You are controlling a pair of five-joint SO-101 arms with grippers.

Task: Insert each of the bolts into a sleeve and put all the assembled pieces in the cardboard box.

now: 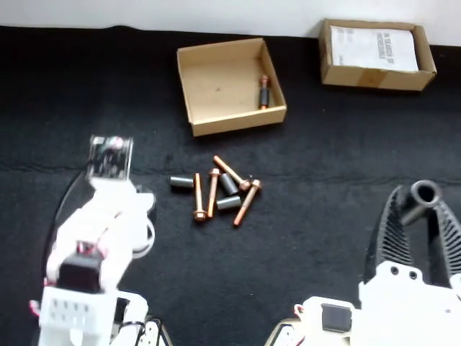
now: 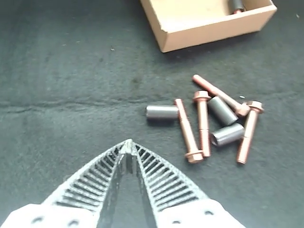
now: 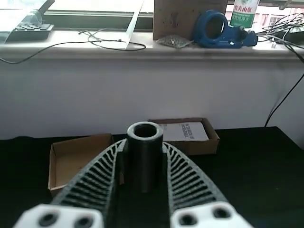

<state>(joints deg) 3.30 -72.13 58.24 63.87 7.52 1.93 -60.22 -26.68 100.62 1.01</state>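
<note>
Bolts, four of them copper-coloured, lie in a loose pile on the black surface [image 1: 324,144] in front of the cardboard box [image 1: 238,122]: two side by side [image 2: 187,130] [image 2: 203,123], one slanting behind them [image 2: 218,95], and one at the far side of the pile [image 2: 247,130]. Three loose grey sleeves sit among them. One [image 2: 162,112] is at the edge nearest the left arm, touching a bolt's shank. The other two [image 2: 222,110] [image 2: 227,134] lie between the bolts.

In the box, one assembled piece [image 1: 264,92] rests against the right-hand wall.

The left arm stands at the near left of the surface. Its forearm is angled forward and down, and the left gripper [image 2: 128,147] hangs over bare cloth short of the pile. Its ribbed fingers are pressed together at the tips, with nothing between them.

The right arm stands at the near right with its wrist lifted, so its camera looks level across the surface toward the back wall. The right gripper [image 3: 144,145] pinches a dark sleeve [image 3: 145,137] between its fingers. That sleeve stands upright with its open bore facing up, well apart from the pile.

A second box [image 1: 374,79] with a printed sheet on top stands at the far right.
</note>
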